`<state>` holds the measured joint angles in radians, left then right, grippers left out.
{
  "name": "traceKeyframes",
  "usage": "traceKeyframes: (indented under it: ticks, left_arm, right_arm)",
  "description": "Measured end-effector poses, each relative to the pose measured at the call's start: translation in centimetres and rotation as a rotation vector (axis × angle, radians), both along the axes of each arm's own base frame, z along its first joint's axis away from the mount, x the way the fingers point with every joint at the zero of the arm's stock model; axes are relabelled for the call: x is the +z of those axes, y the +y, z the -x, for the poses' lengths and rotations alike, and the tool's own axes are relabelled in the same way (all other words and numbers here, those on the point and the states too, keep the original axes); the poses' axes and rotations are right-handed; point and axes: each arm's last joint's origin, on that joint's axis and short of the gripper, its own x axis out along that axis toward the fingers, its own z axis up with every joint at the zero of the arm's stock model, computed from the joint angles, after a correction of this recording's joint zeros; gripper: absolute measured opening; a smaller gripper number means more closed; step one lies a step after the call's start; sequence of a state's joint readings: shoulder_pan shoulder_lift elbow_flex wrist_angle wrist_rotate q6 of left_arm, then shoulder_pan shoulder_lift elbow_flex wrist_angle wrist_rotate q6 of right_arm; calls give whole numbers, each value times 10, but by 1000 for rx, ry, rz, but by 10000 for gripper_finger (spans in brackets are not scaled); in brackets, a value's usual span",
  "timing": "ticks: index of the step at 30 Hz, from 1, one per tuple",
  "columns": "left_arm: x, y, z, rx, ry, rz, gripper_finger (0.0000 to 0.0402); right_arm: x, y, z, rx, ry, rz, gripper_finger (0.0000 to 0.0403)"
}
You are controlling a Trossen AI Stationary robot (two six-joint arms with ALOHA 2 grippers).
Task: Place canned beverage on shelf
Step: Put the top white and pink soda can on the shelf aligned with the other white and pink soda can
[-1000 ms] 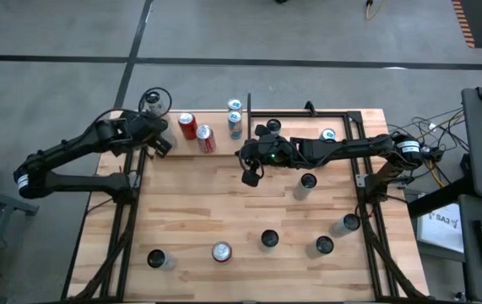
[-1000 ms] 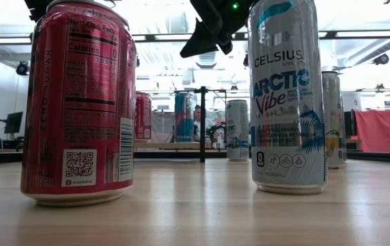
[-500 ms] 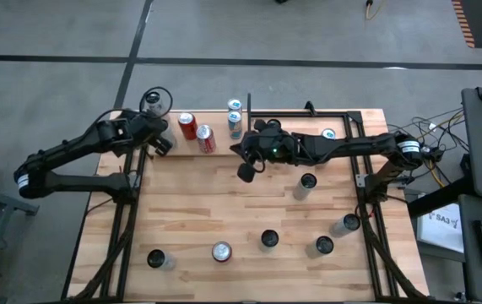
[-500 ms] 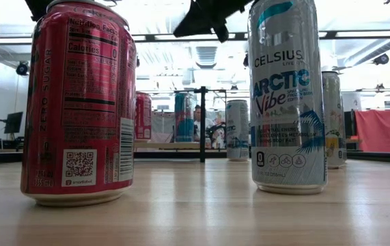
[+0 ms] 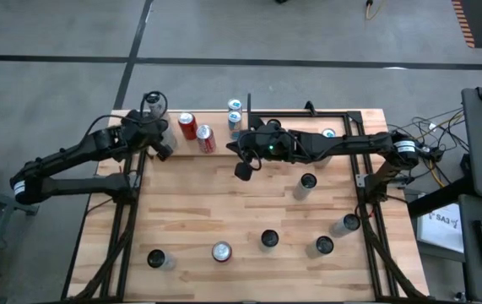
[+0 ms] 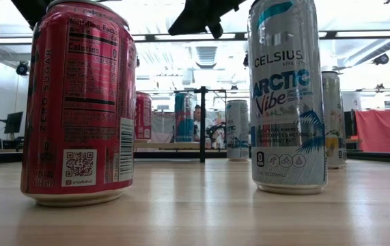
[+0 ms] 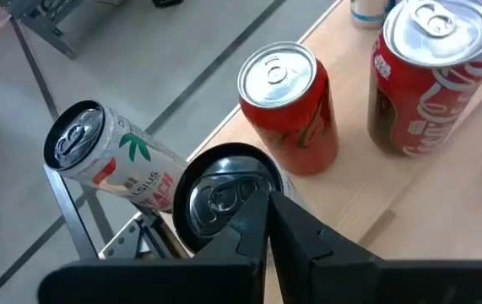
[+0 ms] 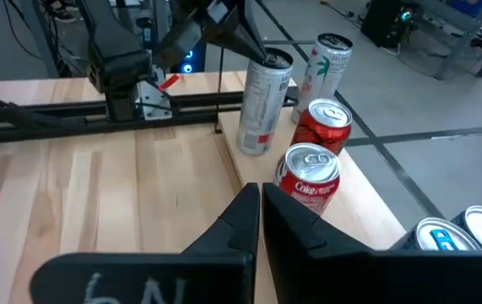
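Left gripper [image 5: 158,145] is shut tight, tips over a tall can [image 7: 215,196] at the table's far left corner, w/ a white Celsius can [image 7: 105,160] standing beside it. Right gripper [image 5: 242,171] is shut too, near two red Coca-Cola cans [image 8: 310,173] (low view: "Celsius Arctic Vibe" can [image 6: 287,96]). Shelf [image 5: 329,127] sits far left.

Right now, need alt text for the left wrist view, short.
The left gripper, fingers shut, hovers just above the top of a tall slim can at the wooden table's edge. Two red cola cans stand beyond it, and a white can is at the edge.
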<state>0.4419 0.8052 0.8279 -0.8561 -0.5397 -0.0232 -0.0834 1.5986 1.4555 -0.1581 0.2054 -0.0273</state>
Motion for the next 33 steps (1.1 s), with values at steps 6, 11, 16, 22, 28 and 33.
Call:
traceKeyframes:
  ticks: [6, 11, 16, 22, 28, 33]
  left_arm:
    - [4, 0, 0, 43, -27, 17, 0]
    - [5, 0, 0, 138, -133, 62, 0]
    - [4, 0, 0, 166, -156, 74, 0]
    - [7, 0, 1, 181, -184, 52, 0]
    - [7, 2, -1, 217, -198, 33, 0]
    - [5, 3, -4, 218, -190, 36, 0]
  right_arm:
    - [-2, 0, 1, -2, 22, 1, 9]
    - [-2, 0, 1, -3, 26, 1, 9]
    - [-2, 0, 1, 1, 28, 9, 9]
    - [-3, 0, 1, 6, 43, 21, 9]
    - [-5, 0, 2, 23, 72, 57, 9]
    - [-5, 0, 2, 38, 85, 89, 9]
